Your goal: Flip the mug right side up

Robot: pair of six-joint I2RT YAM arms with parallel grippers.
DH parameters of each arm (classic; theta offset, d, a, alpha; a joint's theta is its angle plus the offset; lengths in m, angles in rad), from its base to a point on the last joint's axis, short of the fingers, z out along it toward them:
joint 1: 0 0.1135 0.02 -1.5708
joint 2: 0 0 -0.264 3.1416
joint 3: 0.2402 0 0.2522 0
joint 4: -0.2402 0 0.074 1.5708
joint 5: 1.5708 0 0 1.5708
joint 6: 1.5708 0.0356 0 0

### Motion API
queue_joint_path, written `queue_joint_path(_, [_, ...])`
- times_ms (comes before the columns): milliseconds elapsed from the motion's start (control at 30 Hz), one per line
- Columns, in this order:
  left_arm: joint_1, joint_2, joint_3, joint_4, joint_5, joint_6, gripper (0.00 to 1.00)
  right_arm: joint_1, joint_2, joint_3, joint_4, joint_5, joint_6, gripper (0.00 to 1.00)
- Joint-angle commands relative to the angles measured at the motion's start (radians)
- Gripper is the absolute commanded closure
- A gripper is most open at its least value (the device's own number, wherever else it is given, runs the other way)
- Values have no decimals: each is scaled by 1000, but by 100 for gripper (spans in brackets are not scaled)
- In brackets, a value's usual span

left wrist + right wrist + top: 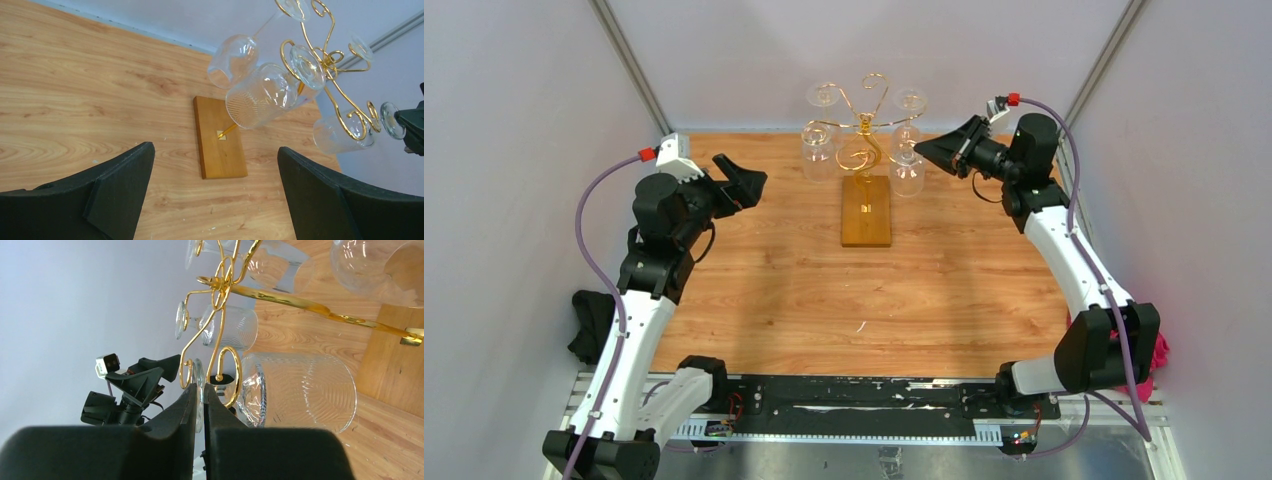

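Glass foot (197, 371) in right claw (199, 388)

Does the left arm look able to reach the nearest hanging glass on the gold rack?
Probably yes: the left end effector is open and faces that glass, with nothing standing between them.

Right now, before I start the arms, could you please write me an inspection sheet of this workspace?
Surface: wooden table.
Job's things: no mug seen; clear glasses hang upside down on a gold wire rack with a wooden base.
Clutter: small white scrap on the table; pink cloth and a black object past its side edges.
Grippers: left gripper open, empty; right gripper shut, beside the rack.
Cables: one purple cable along each arm.
Surroundings: white walls.
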Motion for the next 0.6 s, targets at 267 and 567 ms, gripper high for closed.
queue_joint_path(267, [-3,10,-10,37,5,-14,1,21,-35,12,88,-61,43,100])
queue_joint_path(567, [-3,7,-11,32,3,-13,1,75,-1,34,88,-61,35,100])
